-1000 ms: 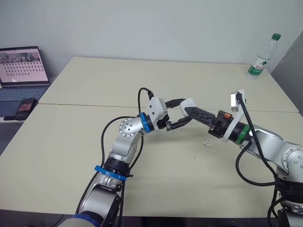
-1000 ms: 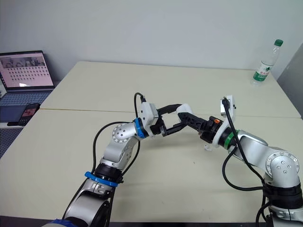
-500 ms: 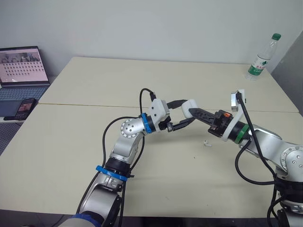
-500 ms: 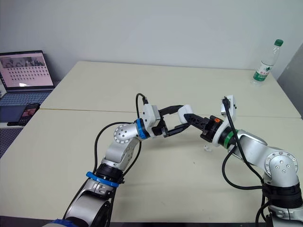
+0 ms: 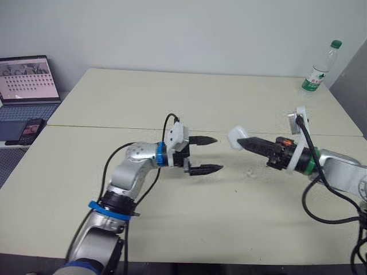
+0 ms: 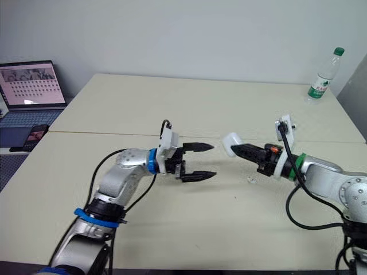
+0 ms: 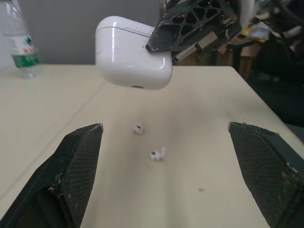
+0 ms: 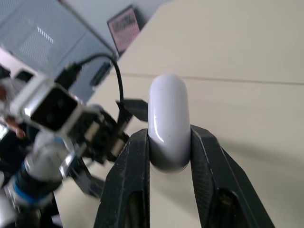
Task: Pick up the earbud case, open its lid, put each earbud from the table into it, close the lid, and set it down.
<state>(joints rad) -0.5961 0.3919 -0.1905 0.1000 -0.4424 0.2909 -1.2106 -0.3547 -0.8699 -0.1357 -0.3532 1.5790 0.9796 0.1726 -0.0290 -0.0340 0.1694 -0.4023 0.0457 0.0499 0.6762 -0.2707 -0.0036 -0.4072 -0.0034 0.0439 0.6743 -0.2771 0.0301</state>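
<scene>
The white earbud case [image 5: 235, 137], lid closed, hangs above the table's middle, pinched at one end by my right gripper [image 5: 245, 141]. In the right wrist view the case [image 8: 168, 118] sits upright between the two black fingers [image 8: 135, 166]. My left gripper [image 5: 210, 154] stands open to the left of the case, a clear gap away, with nothing between its fingers. In the left wrist view the case [image 7: 133, 52] floats ahead, and two white earbuds [image 7: 138, 128] [image 7: 156, 154] lie on the table below it. The earbuds [image 5: 250, 171] rest just under my right gripper.
A water bottle [image 5: 316, 71] stands at the table's far right corner. An open laptop [image 5: 28, 80] and a phone [image 5: 31, 130] lie off the table's left side. A seam [image 5: 103, 127] runs across the tabletop.
My left gripper has let go of the case, opened wide and pulled back to the left. My right gripper has shut on the case and drawn it to the right.
</scene>
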